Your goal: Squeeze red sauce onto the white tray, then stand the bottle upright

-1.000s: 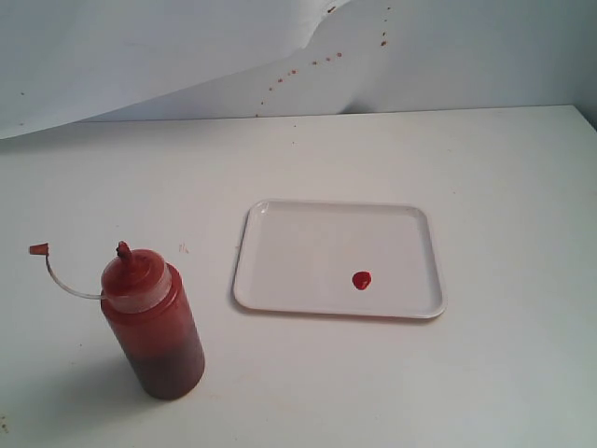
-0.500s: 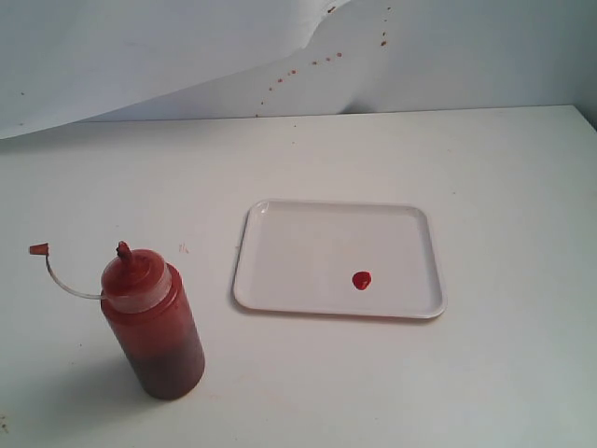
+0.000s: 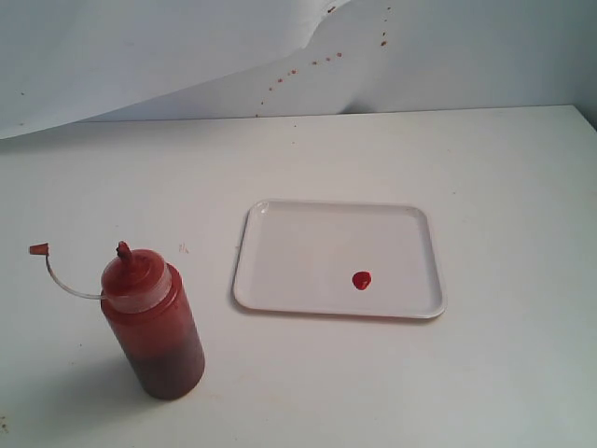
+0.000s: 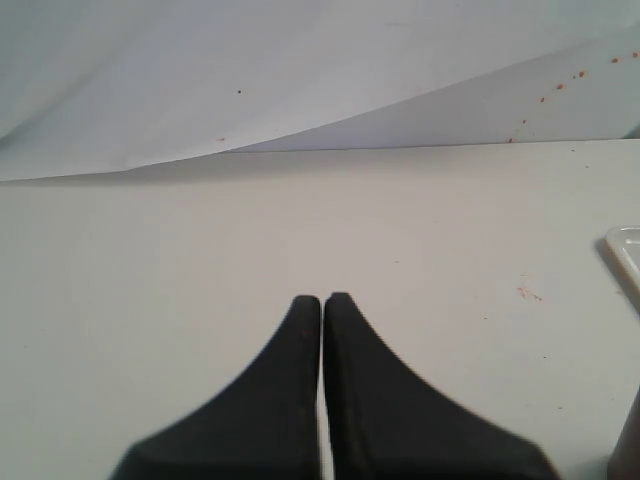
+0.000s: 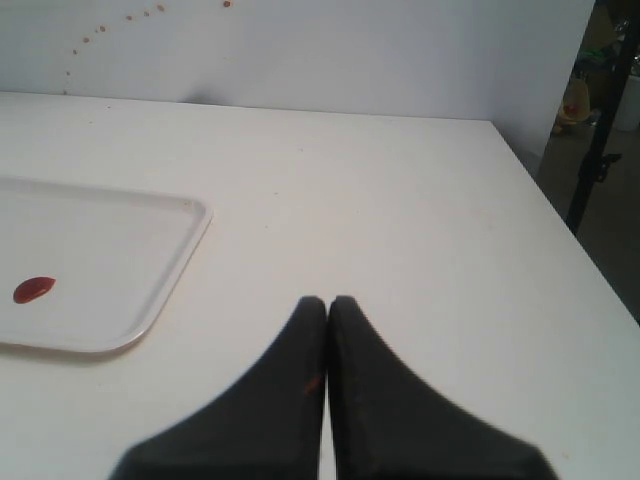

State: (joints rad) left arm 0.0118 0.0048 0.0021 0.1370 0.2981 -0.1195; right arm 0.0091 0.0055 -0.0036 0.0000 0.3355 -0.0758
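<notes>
The bottle [image 3: 154,327] stands upright at the front left of the table, dark red inside, its small red cap [image 3: 38,249] hanging off a thin tether to the left. A dark sliver of the bottle [image 4: 628,445] shows at the edge of the left wrist view. The white tray [image 3: 280,280] lies flat in the middle, with a small round blob of red sauce [image 3: 362,279] on it. In the right wrist view the tray [image 5: 150,260] and the sauce blob [image 5: 33,290] lie off to one side. My left gripper [image 4: 322,298] and right gripper [image 5: 327,300] are both shut on nothing, apart from the bottle and tray. Neither gripper shows in the exterior view.
White backdrop paper [image 3: 187,56] dotted with tiny red specks rises behind the table. The table's right edge [image 5: 560,220] drops off beside the right gripper, with dark stands beyond it. A faint reddish mark [image 3: 184,248] sits on the tabletop between bottle and tray.
</notes>
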